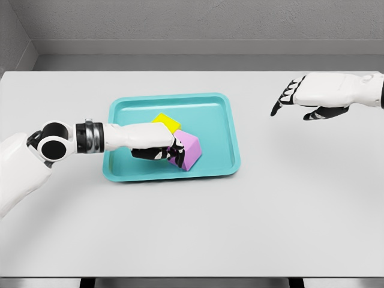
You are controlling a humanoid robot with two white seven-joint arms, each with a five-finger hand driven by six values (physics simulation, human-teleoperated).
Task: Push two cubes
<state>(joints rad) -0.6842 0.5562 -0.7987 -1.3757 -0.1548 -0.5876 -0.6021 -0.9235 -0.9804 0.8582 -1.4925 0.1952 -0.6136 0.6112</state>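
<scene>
Grey table (252, 222): left hand's fingers (161, 153) touching pink cube (188, 150).

No readable text, no labels, no brands, no numbers, no signs on any surface

A teal tray (219, 105) with a raised rim and rounded corners lay on a pale grey table (240, 228), left of the table's middle and nearer its far edge, before a grey wall (192, 21).
</scene>
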